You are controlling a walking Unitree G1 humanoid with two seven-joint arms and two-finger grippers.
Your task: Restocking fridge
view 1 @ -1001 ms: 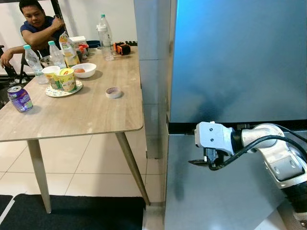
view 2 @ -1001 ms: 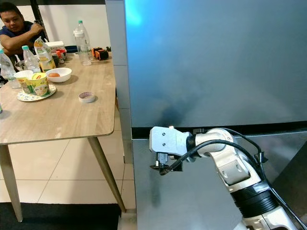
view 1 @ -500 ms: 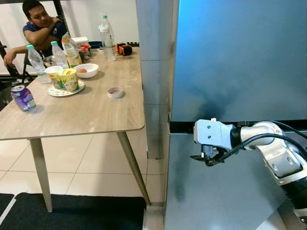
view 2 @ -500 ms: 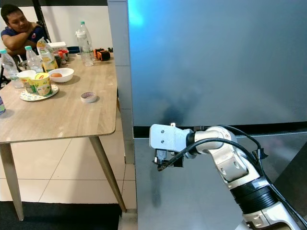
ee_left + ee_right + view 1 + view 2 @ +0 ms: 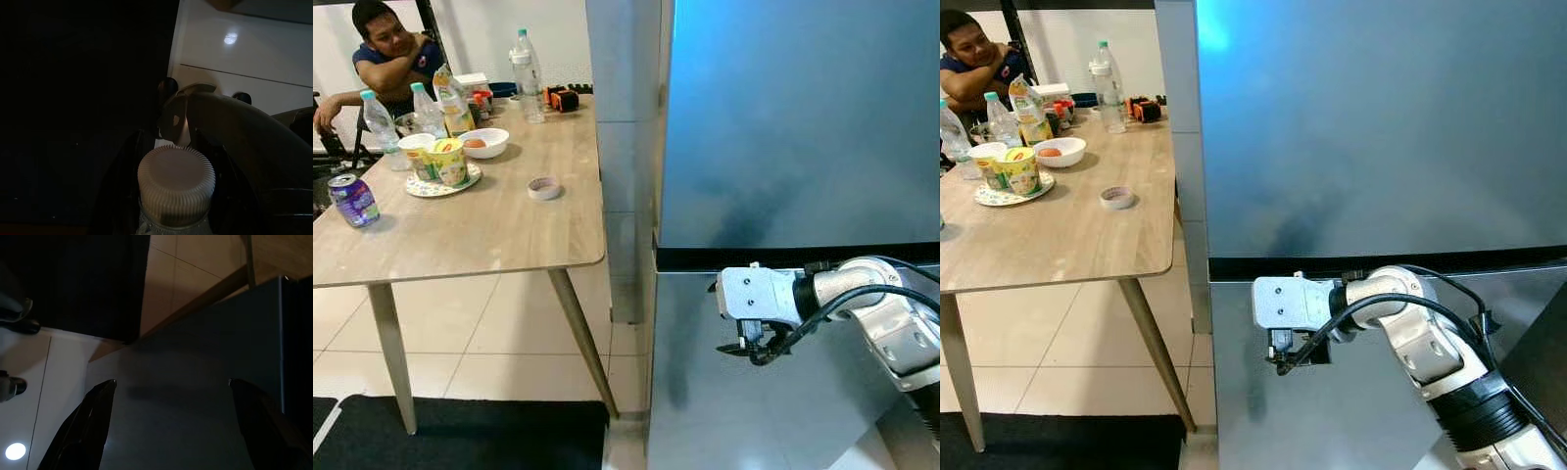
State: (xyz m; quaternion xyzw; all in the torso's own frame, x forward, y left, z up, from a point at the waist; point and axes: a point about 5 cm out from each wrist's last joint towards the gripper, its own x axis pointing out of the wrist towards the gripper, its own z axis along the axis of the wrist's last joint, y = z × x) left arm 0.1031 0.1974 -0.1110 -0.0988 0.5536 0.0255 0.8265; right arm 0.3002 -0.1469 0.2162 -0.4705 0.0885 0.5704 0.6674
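**Kid:** What are the robot's hands doing?

**Helper:** The right gripper (image 5: pixel 168 396) has its two fingers spread wide, with nothing between them. It hangs just in front of the lower door (image 5: pixel 705 392) of the fridge (image 5: pixel 793 127), under the dark gap (image 5: pixel 705 258). The left gripper (image 5: pixel 176 147) is pinching a bottle (image 5: pixel 176 183) just below its ribbed white cap.

**Kid:** Is the door hard to open?

**Helper:** I think so. It looks big, stiff and heavy, and its flat front is smooth, so fingers would slip there. The top edge at the gap looks like the best place to hook and pull.

**Kid:** And the bottle?

**Helper:** Probably light plastic. Hold the neck, so it won't slide out.
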